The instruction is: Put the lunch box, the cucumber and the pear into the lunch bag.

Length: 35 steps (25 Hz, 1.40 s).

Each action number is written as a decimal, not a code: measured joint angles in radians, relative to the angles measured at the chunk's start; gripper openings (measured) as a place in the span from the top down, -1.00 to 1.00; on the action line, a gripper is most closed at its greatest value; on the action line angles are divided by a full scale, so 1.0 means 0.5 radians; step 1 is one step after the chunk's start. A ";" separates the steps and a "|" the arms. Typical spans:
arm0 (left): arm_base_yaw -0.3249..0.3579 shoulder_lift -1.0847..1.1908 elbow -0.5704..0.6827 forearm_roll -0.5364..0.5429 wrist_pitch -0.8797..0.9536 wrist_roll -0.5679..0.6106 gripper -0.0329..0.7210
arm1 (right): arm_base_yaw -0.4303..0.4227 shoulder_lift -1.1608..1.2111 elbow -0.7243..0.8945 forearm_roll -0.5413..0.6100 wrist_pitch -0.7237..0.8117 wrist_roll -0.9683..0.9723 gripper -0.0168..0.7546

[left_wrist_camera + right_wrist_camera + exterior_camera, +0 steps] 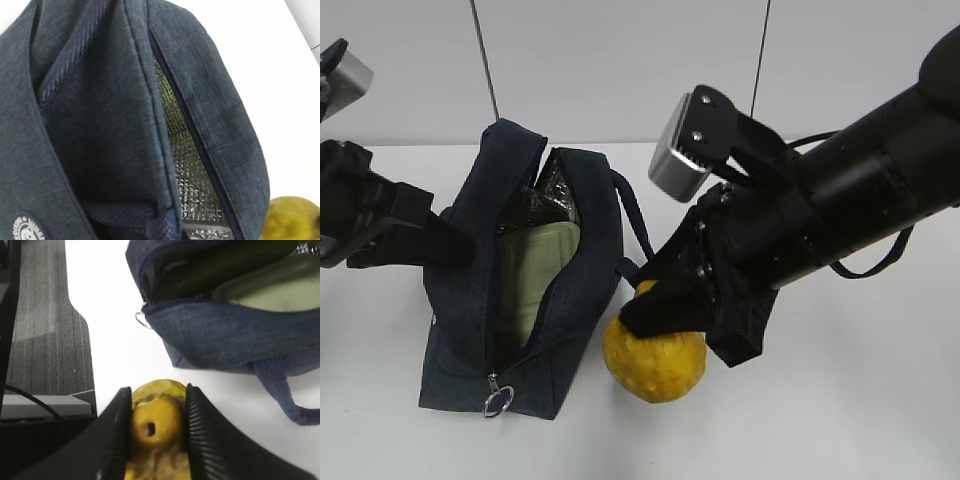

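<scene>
The dark navy lunch bag (460, 320) stands unzipped on the white table. The lunch box (540, 270), with its pale green lid, sits inside; the right wrist view shows that lid (275, 290). Beside it a dark green shape (215, 265) lies in the bag, possibly the cucumber. My left gripper (455, 245) is shut on the bag's left wall; its jaws are hidden in the left wrist view, which the bag fabric (100, 125) fills. My right gripper (655, 310) is shut on the neck of the yellow pear (655, 365), just right of the bag. Ribbed fingers (197, 415) flank the pear (152, 427).
The bag's loop handle (635, 220) hangs on its right side, close to my right gripper. A metal ring pull (497, 402) lies at the bag's near end. The table edge (82, 345) and dark floor beyond show in the right wrist view.
</scene>
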 joint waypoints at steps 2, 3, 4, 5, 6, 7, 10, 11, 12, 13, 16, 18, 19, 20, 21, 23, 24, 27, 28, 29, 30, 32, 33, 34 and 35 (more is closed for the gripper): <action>0.000 0.000 0.000 0.000 -0.003 0.000 0.95 | 0.000 -0.053 0.000 0.087 0.004 0.000 0.28; 0.000 0.000 0.000 0.000 -0.004 0.000 0.95 | 0.000 -0.072 0.000 0.139 0.004 0.000 0.28; 0.000 0.000 0.000 0.000 -0.005 0.000 0.95 | 0.000 -0.086 -0.005 0.179 0.004 0.000 0.28; 0.000 0.000 0.000 0.000 -0.005 0.000 0.95 | 0.000 -0.090 -0.021 0.229 0.007 0.000 0.28; 0.000 0.000 0.000 0.000 -0.005 0.000 0.95 | 0.000 -0.090 -0.040 0.283 0.003 -0.004 0.28; 0.000 0.000 0.000 0.000 -0.005 0.000 0.95 | 0.000 -0.090 -0.059 0.331 -0.007 -0.020 0.28; 0.000 0.000 0.000 0.000 -0.006 0.000 0.95 | 0.000 -0.090 -0.114 0.562 -0.069 -0.172 0.28; 0.000 0.000 0.000 0.000 -0.006 0.000 0.95 | 0.000 -0.090 -0.118 0.682 -0.098 -0.242 0.28; 0.000 0.000 0.000 0.000 -0.006 0.000 0.95 | 0.000 -0.090 -0.122 0.819 -0.139 -0.342 0.28; 0.000 0.000 0.000 0.000 -0.007 0.000 0.95 | 0.000 -0.090 -0.125 0.966 -0.182 -0.452 0.28; 0.000 0.000 0.000 0.000 -0.007 0.000 0.95 | 0.000 -0.058 -0.135 1.392 -0.242 -0.780 0.28; 0.000 0.000 0.000 0.000 -0.007 0.000 0.95 | 0.000 0.007 -0.173 1.507 -0.255 -0.888 0.28; 0.000 0.000 0.000 0.000 -0.008 0.000 0.95 | 0.000 0.057 -0.195 1.530 -0.255 -0.914 0.28; 0.000 0.000 0.000 0.000 -0.008 0.000 0.95 | 0.000 0.112 -0.219 1.546 -0.250 -0.929 0.28; 0.000 0.000 0.000 0.000 -0.010 0.000 0.95 | 0.000 0.171 -0.247 1.550 -0.241 -0.937 0.28; 0.000 0.000 0.000 0.000 -0.010 0.000 0.95 | 0.000 0.282 -0.303 1.558 -0.234 -0.946 0.28; 0.000 0.000 0.000 0.000 -0.011 0.000 0.95 | 0.000 0.341 -0.335 1.558 -0.234 -0.949 0.28; 0.000 0.000 0.000 0.000 -0.011 0.000 0.95 | 0.000 0.496 -0.415 1.565 -0.234 -0.949 0.28; 0.000 0.000 0.000 0.000 -0.011 0.000 0.95 | 0.000 0.540 -0.437 1.565 -0.234 -0.950 0.28; 0.000 0.000 0.000 0.000 -0.012 0.000 0.95 | 0.000 0.571 -0.447 1.565 -0.234 -0.950 0.26; 0.000 0.000 0.000 0.000 -0.015 0.000 0.95 | 0.000 0.603 -0.462 1.565 -0.234 -0.954 0.24; 0.000 0.000 0.000 0.000 -0.025 0.000 0.95 | 0.000 0.644 -0.471 1.569 -0.234 -0.954 0.15; 0.000 0.000 0.000 0.000 -0.036 0.000 0.95 | 0.000 0.660 -0.475 1.573 -0.234 -0.954 0.08; 0.000 0.000 0.000 0.000 -0.039 0.000 0.95 | 0.000 0.669 -0.479 1.573 -0.234 -0.954 0.02; 0.000 0.000 0.000 0.000 -0.040 0.000 0.95 | 0.000 0.678 -0.479 1.577 -0.244 -0.954 -0.05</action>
